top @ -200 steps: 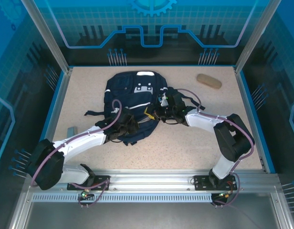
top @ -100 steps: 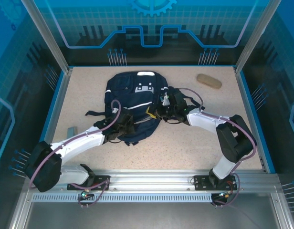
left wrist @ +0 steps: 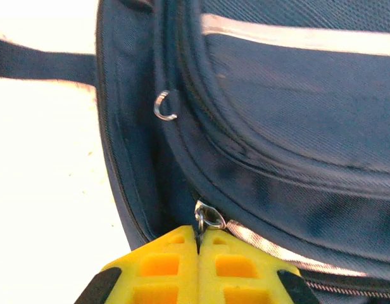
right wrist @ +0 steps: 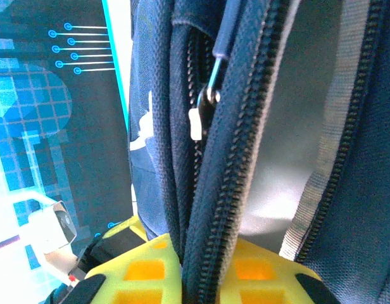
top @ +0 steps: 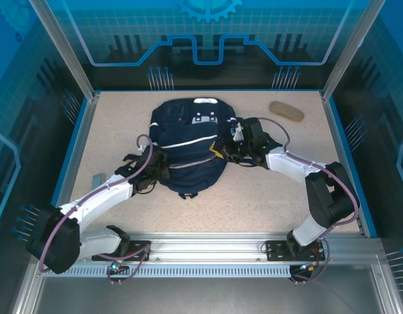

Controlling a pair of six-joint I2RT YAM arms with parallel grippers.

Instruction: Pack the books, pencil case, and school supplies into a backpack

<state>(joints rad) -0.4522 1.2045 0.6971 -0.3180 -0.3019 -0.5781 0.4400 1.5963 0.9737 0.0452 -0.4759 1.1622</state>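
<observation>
Drawn apart in the past second along the rim of the navy backpack, leaving the left gripper at its left flank and the right gripper at its right; tan pencil case well apart, far right on the speckled table, inside blue-lit enclosure walls. From the left wrist: clamped fully shut on a metal zipper pull. From the right wrist: pinched tight on the zipper tape. Probably soft, floppy, light; better taken by pulls and seams than loose cloth.

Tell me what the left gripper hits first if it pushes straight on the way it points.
The left gripper is shut on a metal zipper pull; straight on lies the backpack, so it would likely press into that navy fabric at once.
</observation>
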